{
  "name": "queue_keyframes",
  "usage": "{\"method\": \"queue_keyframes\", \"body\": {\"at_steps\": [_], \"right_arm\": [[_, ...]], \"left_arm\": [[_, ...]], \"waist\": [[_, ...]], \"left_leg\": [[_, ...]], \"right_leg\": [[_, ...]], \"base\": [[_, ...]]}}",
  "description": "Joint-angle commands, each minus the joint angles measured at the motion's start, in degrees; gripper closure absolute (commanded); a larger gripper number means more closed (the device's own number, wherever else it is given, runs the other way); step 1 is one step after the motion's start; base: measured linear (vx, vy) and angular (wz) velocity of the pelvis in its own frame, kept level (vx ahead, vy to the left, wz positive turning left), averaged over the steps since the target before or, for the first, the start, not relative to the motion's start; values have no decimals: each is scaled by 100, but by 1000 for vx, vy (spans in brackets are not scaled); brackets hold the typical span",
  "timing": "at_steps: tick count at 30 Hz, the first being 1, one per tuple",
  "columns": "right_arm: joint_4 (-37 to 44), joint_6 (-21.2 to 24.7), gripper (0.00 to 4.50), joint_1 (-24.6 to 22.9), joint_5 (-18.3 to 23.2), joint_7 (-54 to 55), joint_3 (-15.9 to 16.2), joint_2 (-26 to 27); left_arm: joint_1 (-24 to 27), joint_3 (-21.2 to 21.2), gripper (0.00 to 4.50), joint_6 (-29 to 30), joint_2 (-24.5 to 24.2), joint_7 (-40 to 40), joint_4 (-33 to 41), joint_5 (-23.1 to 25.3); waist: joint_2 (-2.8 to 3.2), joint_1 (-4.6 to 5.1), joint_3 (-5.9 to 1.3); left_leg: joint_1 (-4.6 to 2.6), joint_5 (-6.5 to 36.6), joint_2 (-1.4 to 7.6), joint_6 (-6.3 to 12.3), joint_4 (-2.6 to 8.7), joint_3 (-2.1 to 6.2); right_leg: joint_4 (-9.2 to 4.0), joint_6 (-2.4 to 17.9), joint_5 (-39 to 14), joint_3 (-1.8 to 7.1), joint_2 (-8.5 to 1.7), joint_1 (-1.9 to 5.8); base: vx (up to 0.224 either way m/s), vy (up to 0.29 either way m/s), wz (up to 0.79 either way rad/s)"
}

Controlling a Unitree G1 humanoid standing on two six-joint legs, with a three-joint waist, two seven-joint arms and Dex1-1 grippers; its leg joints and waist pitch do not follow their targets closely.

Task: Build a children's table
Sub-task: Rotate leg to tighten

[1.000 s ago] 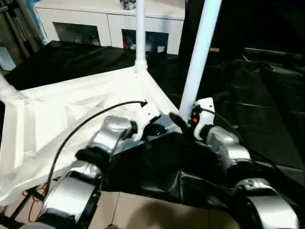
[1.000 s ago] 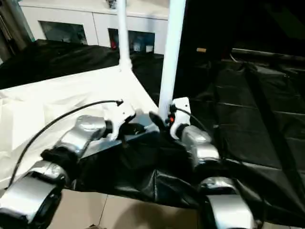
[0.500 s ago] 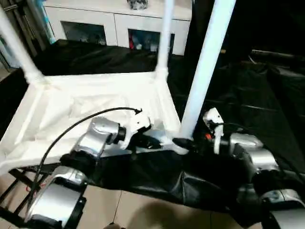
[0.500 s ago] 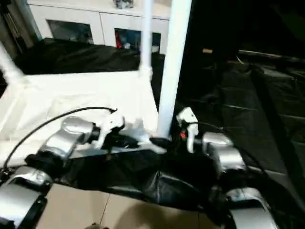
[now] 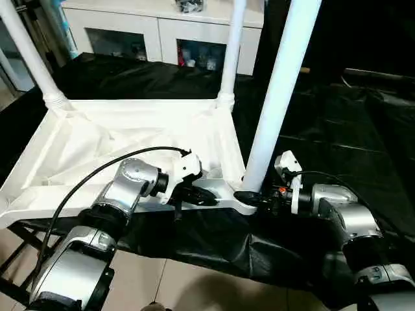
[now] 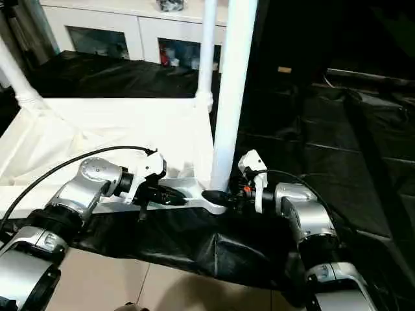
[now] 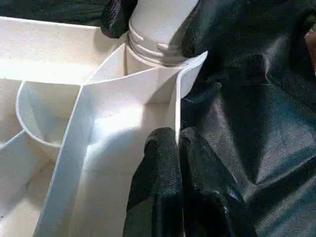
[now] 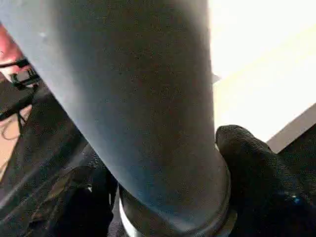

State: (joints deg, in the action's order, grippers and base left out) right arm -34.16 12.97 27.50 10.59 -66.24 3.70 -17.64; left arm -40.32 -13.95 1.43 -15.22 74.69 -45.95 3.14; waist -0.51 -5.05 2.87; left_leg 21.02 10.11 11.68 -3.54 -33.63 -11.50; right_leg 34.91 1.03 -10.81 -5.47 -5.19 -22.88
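White plastic, ribbed on its upturned underside, the children's table (image 5: 130, 139) lies upside down on a black cloth (image 5: 337, 123) and takes up the left and middle of the head views. 3 of its legs stand up from corner sockets: 1 at the far left corner (image 5: 29, 55), 1 at the far corner toward the middle (image 5: 231, 45), and 1 thick in the foreground at the near corner (image 5: 280, 84).

On the left side, the left gripper (image 7: 177, 143) sits at the table's near edge, just left of that near corner. Its 2 black fingers (image 7: 160, 168) are pressed together, and in the left wrist view the thin white rim wall runs down to the seam between them; whether the rim is actually pinched I cannot tell. The near leg's socket is close ahead of the fingertips.

Further right, the right gripper (image 5: 249, 197) reaches in from the right to the base of the near leg. In the right wrist view 1 black finger (image 8: 252, 163) sits on each side of the leg's base, just above the socket collar, the jaws spread around it, at or very near its surface.

Behind the table a white cabinet (image 5: 155, 26) with glass-fronted compartments stands against the far side.
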Motion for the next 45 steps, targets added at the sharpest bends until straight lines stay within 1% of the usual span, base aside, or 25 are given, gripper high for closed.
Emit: {"method": "queue_keyframes", "body": {"at_steps": [1, 5, 7, 8, 10, 11, 13, 14, 15, 18, 20, 22, 25, 26, 28, 30, 31, 32, 33, 34, 35, 36, 40, 44, 45], "right_arm": [[-140, 206, 174, -193, -83, 50, 376, 311], [-687, 23, 185, 55, -221, 1236, 42, 663], [-919, -64, 186, 163, -266, 1766, -89, 817], [-1072, -134, 186, 230, -289, 2145, -189, 942], [-1271, -119, 187, 325, -264, 2632, -327, 1150], [-1286, -122, 187, 332, -259, 2672, -339, 1174], [-1481, -117, 187, 434, -193, 3176, -500, 1457], [-1577, -186, 187, 479, -193, 3359, -540, 1565], [-1584, -193, 187, 483, -195, 3373, -542, 1573], [-1950, -630, 187, 645, -368, 3873, -556, 1784], [-2043, -726, 132, 696, -358, 3930, -613, 1811], [-2060, -731, 111, 733, -292, 3864, -688, 1812], [-1928, -783, 89, 702, -333, 3593, -603, 1680], [-1683, -802, 77, 585, -432, 3179, -408, 1449], [-1450, -839, 61, 467, -488, 2768, -246, 1194], [-1270, -804, 61, 371, -465, 2448, -198, 955], [-1270, -804, 61, 371, -465, 2448, -198, 955], [-945, -574, 61, 223, -291, 1874, -260, 498], [-796, -446, 61, 156, -201, 1613, -290, 307], [-553, -344, 61, 17, -133, 1223, -265, 1], [-486, -343, 61, -31, -133, 1116, -243, -95], [-386, -274, 61, -104, -113, 907, -232, -258], [-67, -86, 61, -283, 43, 469, -284, -638], [75, -90, 61, -293, 162, 409, -423, -768], [132, 16, 29, -272, 239, 417, -479, -764]], "left_arm": [[-171, 81, 450, -41, 286, -497, 84, -88], [-351, 195, 450, -13, 466, -1212, -178, 33], [-429, 225, 450, 13, 539, -1476, -277, 80], [-491, 245, 450, 32, 599, -1682, -352, 114], [-601, 302, 450, 81, 721, -2075, -477, 142], [-612, 306, 450, 84, 734, -2111, -489, 143], [-736, 359, 450, 114, 891, -2538, -624, 150], [-775, 378, 450, 101, 964, -2648, -661, 146], [-777, 380, 450, 99, 971, -2656, -663, 145], [-837, 378, 450, 13, 1175, -2773, -726, 124], [-826, 345, 450, -29, 1214, -2750, -731, 140], [-811, 290, 450, -99, 1204, -2710, -753, 178], [-754, 207, 450, -227, 1146, -2551, -750, 226], [-712, 182, 450, -246, 1099, -2465, -728, 239], [-695, 165, 450, -255, 1059, -2409, -737, 249], [-690, 163, 450, -273, 1044, -2405, -747, 264], [-690, 163, 450, -273, 1044, -2405, -747, 264], [-695, 181, 450, -274, 1027, -2402, -760, 268], [-699, 185, 450, -275, 1020, -2401, -769, 270], [-704, 188, 450, -278, 1013, -2399, -785, 272], [-705, 188, 450, -278, 1011, -2395, -789, 271], [-702, 186, 450, -289, 1006, -2359, -797, 268], [-686, 162, 450, -333, 993, -2287, -814, 254], [-637, 125, 450, -350, 955, -2057, -754, 215], [-605, 94, 450, -361, 929, -1934, -715, 199]], "waist": [[-36, 12, -320], [-37, 64, -298], [-47, 101, -288], [-62, 145, -290], [-51, 186, -288], [-56, 193, -287], [-55, 205, -294], [-60, 204, -306], [-56, 203, -304], [-48, 206, -320], [-47, 210, -322], [-42, 202, -332], [-44, 196, -337], [-48, 190, -334], [-65, 161, -337], [-82, 148, -349], [-85, 142, -351], [-100, 114, -346], [-106, 93, -340], [-118, 77, -340], [-124, 31, -343], [-131, 27, -343], [-153, 7, -346], [-155, 4, -358], [-158, 5, -359]], "left_leg": [[-89, 1409, 230, 207, 407, 96], [-113, 1650, 214, 48, 426, 134], [-104, 1746, 202, 3, 433, 152], [-112, 1788, 195, -13, 434, 155], [-132, 1831, 196, -19, 427, 155], [-109, 1799, 193, 20, 432, 163], [-126, 1787, 190, 38, 426, 147], [-100, 1710, 191, 46, 432, 151], [-92, 1676, 194, 59, 429, 143], [-85, 1605, 201, 60, 431, 141], [-76, 1560, 195, 114, 424, 125], [-75, 1486, 194, 170, 418, 118], [-69, 1420, 196, 220, 415, 115], [-61, 1409, 194, 248, 414, 115], [-64, 1352, 194, 304, 397, 105], [-52, 1261, 194, 375, 383, 96], [-42, 1204, 193, 394, 382, 100], [-57, 1148, 190, 480, 369, 89], [-68, 1162, 192, 510, 360, 79], [-45, 1140, 193, 560, 357, 81], [-44, 1108, 200, 592, 349, 76], [-27, 1077, 196, 595, 349, 83], [-24, 1102, 190, 593, 335, 82], [-15, 908, 190, 628, 322, 85], [-9, 873, 186, 639, 317, 84]], "right_leg": [[-507, 1183, -1644, 324, -397, 251], [-587, 960, -2375, 323, -423, 205], [-615, 853, -2648, 306, -428, 207], [-635, 806, -2738, 307, -423, 193], [-650, 789, -2781, 310, -423, 168], [-646, 799, -2727, 304, -419, 193], [-641, 836, -2599, 316, -404, 163], [-618, 856, -2455, 312, -404, 200], [-615, 873, -2378, 320, -409, 195], [-574, 981, -2091, 322, -410, 204], [-556, 1050, -1844, 331, -401, 219], [-536, 1098, -1681, 335, -397, 232], [-526, 1112, -1581, 332, -394, 246], [-526, 1116, -1553, 327, -391, 258], [-514, 1124, -1415, 329, -380, 266], [-491, 1160, -1264, 337, -388, 279], [-481, 1172, -1213, 334, -387, 293], [-495, 1196, -1183, 327, -377, 297], [-498, 1191, -1183, 328, -362, 297], [-490, 1183, -1184, 325, -364, 317], [-492, 1134, -1218, 320, -368, 312], [-487, 1116, -1228, 315, -370, 326], [-528, 1041, -1560, 294, -373, 298], [-493, 1072, -1368, 296, -371, 292], [-483, 1081, -1308, 299, -369, 294]], "base": [[0, 0, 0], [0, 0, 0], [0, 0, 0], [0, 0, 0], [0, 0, 0], [0, 0, 0], [0, 0, 0], [0, 0, 0], [0, 0, 0], [0, 0, 0], [0, 0, 0], [0, 0, 0], [0, 0, 0], [0, 0, 0], [0, 0, 0], [0, 0, 0], [0, 0, 0], [0, 0, 0], [0, 0, 0], [0, 0, 0], [0, 0, 0], [0, 0, 0], [0, 0, 0], [0, 0, 0], [0, 0, 0]]}}
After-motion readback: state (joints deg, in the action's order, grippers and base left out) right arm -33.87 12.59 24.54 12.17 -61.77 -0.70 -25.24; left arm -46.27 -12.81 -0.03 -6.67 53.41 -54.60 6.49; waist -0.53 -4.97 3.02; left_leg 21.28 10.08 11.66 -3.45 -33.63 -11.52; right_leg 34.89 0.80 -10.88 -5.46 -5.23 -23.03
